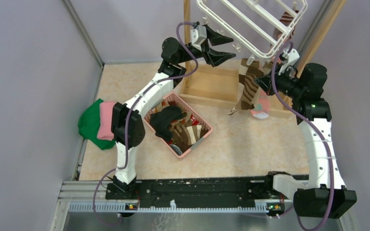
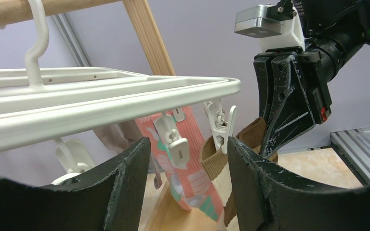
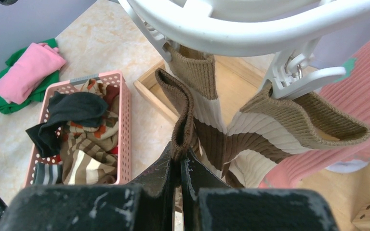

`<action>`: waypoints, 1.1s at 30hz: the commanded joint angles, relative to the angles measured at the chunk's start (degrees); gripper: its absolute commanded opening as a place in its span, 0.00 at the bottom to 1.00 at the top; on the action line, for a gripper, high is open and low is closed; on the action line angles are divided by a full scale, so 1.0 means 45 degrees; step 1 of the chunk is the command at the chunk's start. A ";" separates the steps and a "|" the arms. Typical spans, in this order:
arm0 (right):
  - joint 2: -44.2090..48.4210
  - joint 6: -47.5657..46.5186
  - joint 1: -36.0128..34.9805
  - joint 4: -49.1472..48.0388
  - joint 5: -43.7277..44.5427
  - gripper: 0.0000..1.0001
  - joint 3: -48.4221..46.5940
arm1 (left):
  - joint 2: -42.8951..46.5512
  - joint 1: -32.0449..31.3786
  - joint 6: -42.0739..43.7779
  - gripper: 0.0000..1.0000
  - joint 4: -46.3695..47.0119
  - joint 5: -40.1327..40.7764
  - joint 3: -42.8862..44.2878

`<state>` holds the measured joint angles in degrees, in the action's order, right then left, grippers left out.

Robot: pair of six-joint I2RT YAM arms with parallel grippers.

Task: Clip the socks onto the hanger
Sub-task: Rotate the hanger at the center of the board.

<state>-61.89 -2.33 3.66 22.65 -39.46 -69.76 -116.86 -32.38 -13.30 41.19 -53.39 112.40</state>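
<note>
Just beneath the hanger (image 2: pixel 125 96), the right gripper (image 3: pixel 180 163) pinches the cuff of the striped sock (image 3: pixel 176 103), held upright. Short of an empty clip to the left of that cuff — the left gripper (image 2: pixel 188 149), jaws open and empty.

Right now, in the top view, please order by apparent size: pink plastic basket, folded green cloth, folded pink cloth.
Pink plastic basket, largest.
Folded green cloth, next, though partly covered.
Folded pink cloth, smallest.

White link shells and black joint housings make up the left arm (image 1: pixel 142 98) and right arm (image 1: pixel 319 139) — a purple cable (image 1: pixel 178 36) loops along each. Overhead, a green light (image 1: pixel 314 105) glows at 3 o'clock; the wedge-shaped black fingers (image 3: pixel 159 185) look scuffed.
</note>
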 commanded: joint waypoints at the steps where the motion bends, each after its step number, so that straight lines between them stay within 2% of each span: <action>1: 0.0323 0.0136 0.0222 -0.0532 -0.0459 0.00 -0.0062 | -0.0135 0.0111 0.0241 0.66 -0.0315 -0.0402 0.0720; 8: 0.0335 0.0143 0.0222 -0.0548 -0.0752 0.00 -0.0067 | -0.0194 0.0163 0.0163 0.65 -0.0345 -0.0344 0.0801; 13: 0.0355 -0.1084 0.0222 0.0406 -0.2119 0.00 -0.0339 | 0.0130 0.0214 0.0069 0.65 0.0024 -0.0419 0.0264; 20: 0.0707 -0.3479 0.0532 0.2831 -0.3289 0.00 -0.0674 | 0.1774 0.0205 -0.0266 0.64 0.1145 -0.0713 -0.2444; 26: 0.0967 -0.4650 0.0746 0.3604 -0.4608 0.00 -0.0140 | 0.3679 0.0371 0.0326 0.66 0.1358 -0.1347 -0.5096; 30: 0.1051 -0.5488 0.0749 0.4044 -0.5299 0.00 0.0463 | 0.4917 0.1013 0.2000 0.66 0.0426 -0.1350 -0.6391; 33: 0.1121 -0.5848 0.0752 0.4132 -0.5488 0.00 0.0936 | 0.5229 0.1836 0.1553 0.66 0.0822 -0.1022 -0.6658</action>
<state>-57.78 -23.77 6.11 39.53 -59.94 -67.79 -97.65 -28.62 -8.64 41.93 -58.15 83.64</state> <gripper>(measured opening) 0.010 0.661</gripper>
